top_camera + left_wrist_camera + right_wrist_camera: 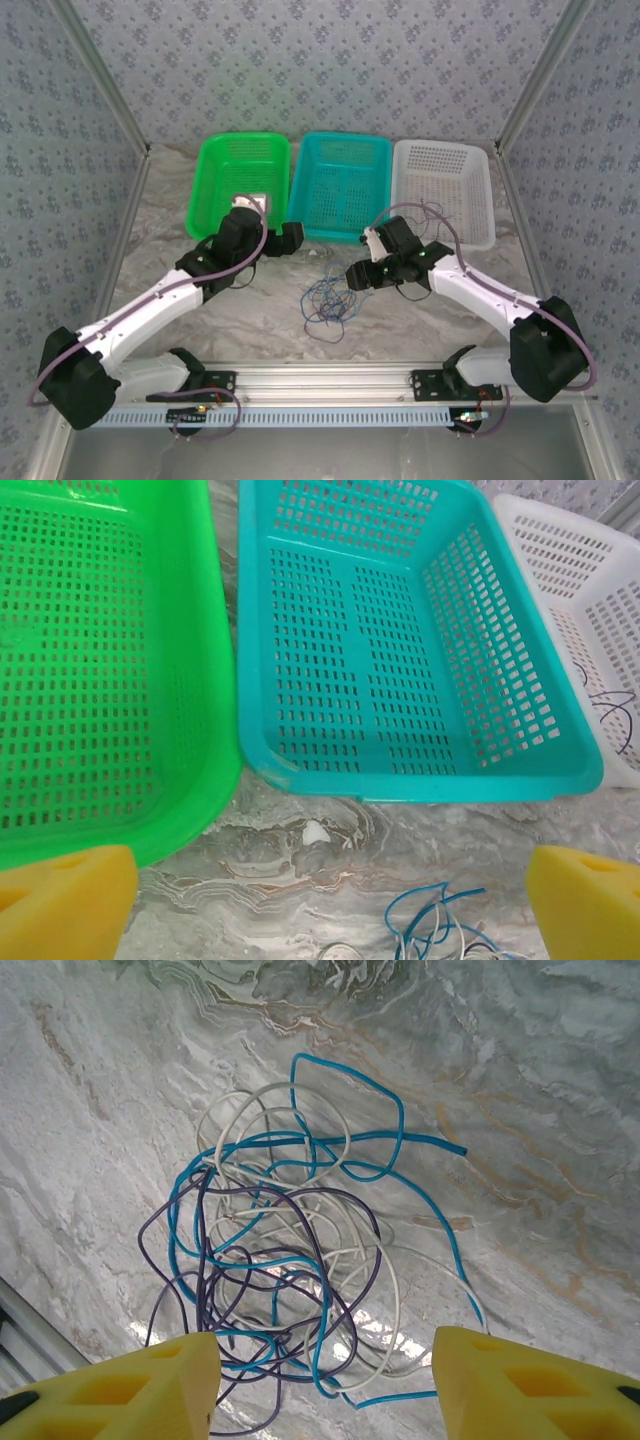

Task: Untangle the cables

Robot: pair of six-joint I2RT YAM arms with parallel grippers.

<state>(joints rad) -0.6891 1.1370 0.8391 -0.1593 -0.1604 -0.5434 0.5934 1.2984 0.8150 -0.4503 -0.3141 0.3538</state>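
Left gripper [288,238] hangs with jaws spread wide and nothing between its fingers [70,900]. The green basket [215,190] lies ahead to its left and the teal basket [345,180] straight ahead, both just past the fingertips. The cables [325,300], blue, white and dark in one loose tangle on the table [250,330], lie near its right side. Right gripper [352,275] sits directly over that tangle [290,1250], jaws apart; whether its fingers [160,1380] touch the near loops I cannot tell. The white basket [450,190] is beyond it, to its right

Glossy plastic baskets [420,785] sit on a smooth marbled table [250,320]; cables [280,1260] look plastic-sheathed.
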